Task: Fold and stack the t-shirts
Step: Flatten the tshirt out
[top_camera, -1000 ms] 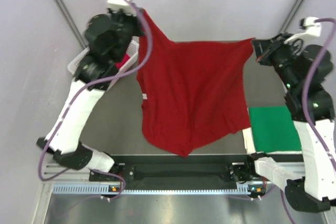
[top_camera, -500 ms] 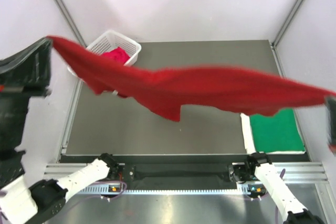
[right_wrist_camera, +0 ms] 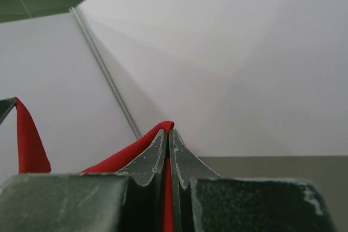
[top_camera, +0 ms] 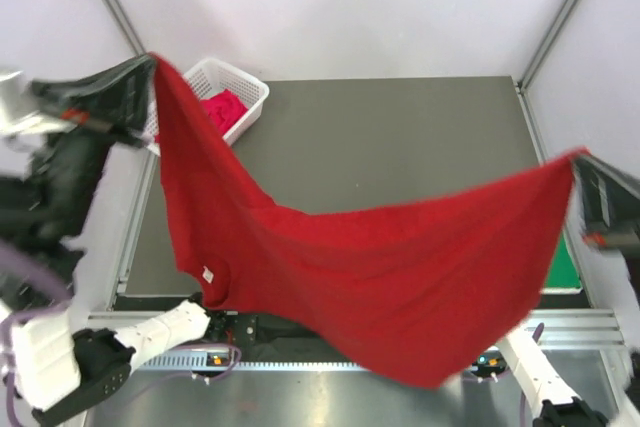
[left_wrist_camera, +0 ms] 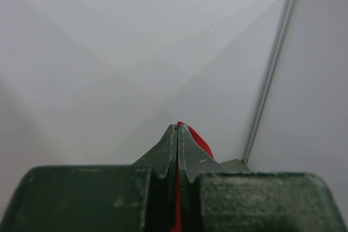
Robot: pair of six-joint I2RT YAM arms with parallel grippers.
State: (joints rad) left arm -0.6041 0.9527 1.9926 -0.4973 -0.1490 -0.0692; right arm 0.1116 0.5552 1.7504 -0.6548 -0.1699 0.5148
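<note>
Much of the desk (top_camera: 400, 137) is hidden by a dark red t-shirt (top_camera: 350, 277), held aloft and spread wide. One corner is clamped in the left gripper (left_wrist_camera: 177, 134), another in the right gripper (right_wrist_camera: 168, 134). A small white label (top_camera: 208, 274) at its collar cannot be read. A green t-shirt (top_camera: 565, 272) is partly covered at right. Far left, a pinkish red t-shirt (top_camera: 222, 107) lies in a white basket (top_camera: 240, 77).

The red t-shirt (top_camera: 380, 277) hid the lower half of the table (top_camera: 400, 137) and all but a sliver of the green t-shirt (top_camera: 566, 267) at the right. The right gripper (top_camera: 583, 161) was blurred, its arm cut off by the right edge. The cloth covered the left part of the basket (top_camera: 240, 82).
</note>
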